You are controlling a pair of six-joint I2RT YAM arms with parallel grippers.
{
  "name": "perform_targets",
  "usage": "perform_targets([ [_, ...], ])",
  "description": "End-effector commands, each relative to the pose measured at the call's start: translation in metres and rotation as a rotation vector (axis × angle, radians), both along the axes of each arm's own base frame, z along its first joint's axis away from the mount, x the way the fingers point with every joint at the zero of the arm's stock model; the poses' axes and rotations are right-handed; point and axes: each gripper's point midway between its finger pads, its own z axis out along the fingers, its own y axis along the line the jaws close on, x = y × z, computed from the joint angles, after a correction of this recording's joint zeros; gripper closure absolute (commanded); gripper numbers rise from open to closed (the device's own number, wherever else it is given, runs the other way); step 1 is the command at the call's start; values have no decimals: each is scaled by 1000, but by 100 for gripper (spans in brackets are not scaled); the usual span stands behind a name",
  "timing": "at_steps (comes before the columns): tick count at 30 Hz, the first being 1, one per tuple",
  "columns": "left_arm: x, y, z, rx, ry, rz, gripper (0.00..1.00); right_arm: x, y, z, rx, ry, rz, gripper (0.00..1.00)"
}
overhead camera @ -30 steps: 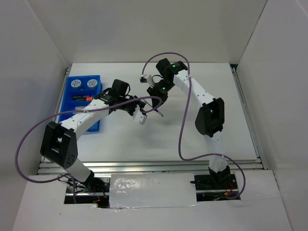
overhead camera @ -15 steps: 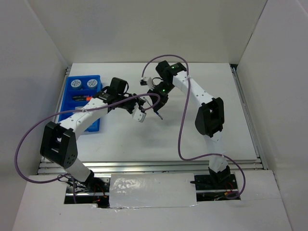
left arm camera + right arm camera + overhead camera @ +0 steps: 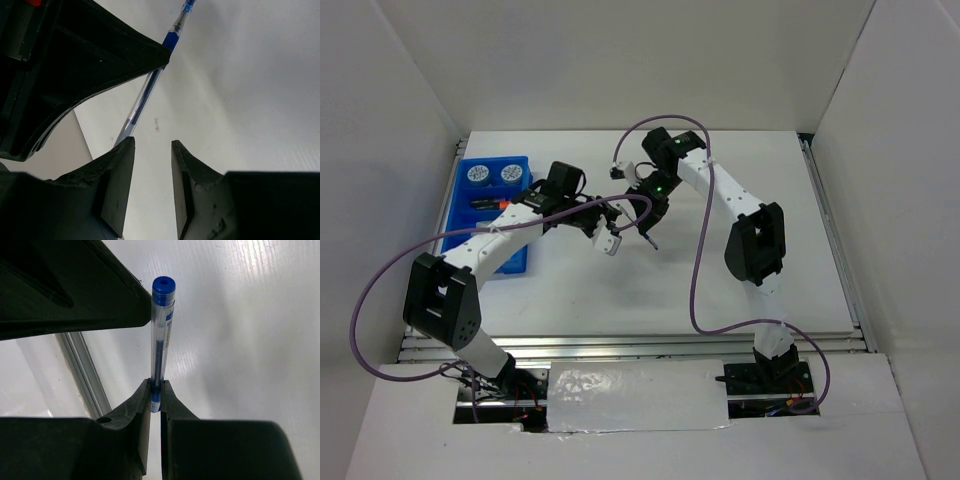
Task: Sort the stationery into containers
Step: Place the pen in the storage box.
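The right hand is clamped on a pen, a clear barrel with blue ink inside and a blue end cap. Its two fingertips pinch the barrel near one end, and the rest of the pen points straight out past them over the white table, capped end farthest from the fingers. From above, this hand sits near the middle of the table with the pen as a thin dark line slanting out of it. The left hand is just beside it, on its left. In the left wrist view the left hand has its fingers a little apart with nothing between them. The pen lies beyond the fingertips, slanted, up and slightly left of the gap and not inside it, and its middle passes behind the tip of a black housing. The blue tray stands at the far left, well apart from both hands, with two tape rolls in its far compartments and an orange marker just in front of them.
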Motion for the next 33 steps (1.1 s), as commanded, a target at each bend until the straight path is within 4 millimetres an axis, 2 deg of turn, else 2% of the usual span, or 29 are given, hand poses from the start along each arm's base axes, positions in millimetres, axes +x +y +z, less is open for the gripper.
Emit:
perform_targets([
  [1,-6,-6,28,-73,-42,-43,52,-27,-7,14,-24,81,12,100],
  [15,-4,-9,32,-77,-79,-63,50,-31,-11,7,-64,84,12,100],
  [22,6,-16,21,-43,-91,-48,50,-35,-3,13,-61,48,45,100],
  [26,8,-25,14,-19,-108,-48,56,-36,0,12,-68,45,51,100],
  [33,4,-21,-5,61,-103,-73,60,-37,-1,15,-62,44,50,100],
])
